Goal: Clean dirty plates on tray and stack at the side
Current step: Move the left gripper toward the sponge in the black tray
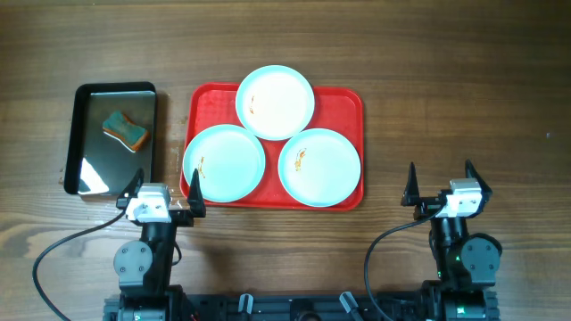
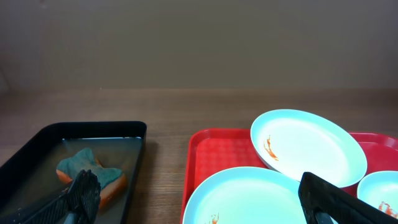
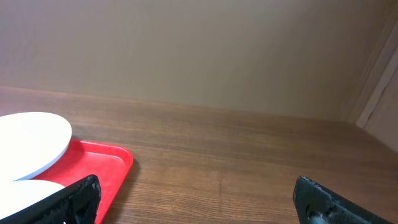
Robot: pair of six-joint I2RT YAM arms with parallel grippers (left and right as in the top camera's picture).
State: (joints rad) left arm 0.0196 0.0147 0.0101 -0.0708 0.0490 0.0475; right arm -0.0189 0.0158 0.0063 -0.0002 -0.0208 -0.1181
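Three pale mint plates lie on the red tray (image 1: 343, 98). The far plate (image 1: 275, 101) rests partly on the near left plate (image 1: 224, 163) and near right plate (image 1: 319, 167); each has a small orange smear. My left gripper (image 1: 163, 194) is open and empty at the tray's near left corner. My right gripper (image 1: 441, 185) is open and empty to the right of the tray. The left wrist view shows the far plate (image 2: 308, 146), the near left plate (image 2: 249, 199) and the tray (image 2: 214, 149). The right wrist view shows the tray's corner (image 3: 109, 162).
A glossy black tray (image 1: 94, 98) stands left of the red tray, holding water and a teal and orange sponge (image 1: 125, 130). It also shows in the left wrist view (image 2: 37, 143) with the sponge (image 2: 93, 174). Bare wood table (image 1: 464, 98) lies to the right.
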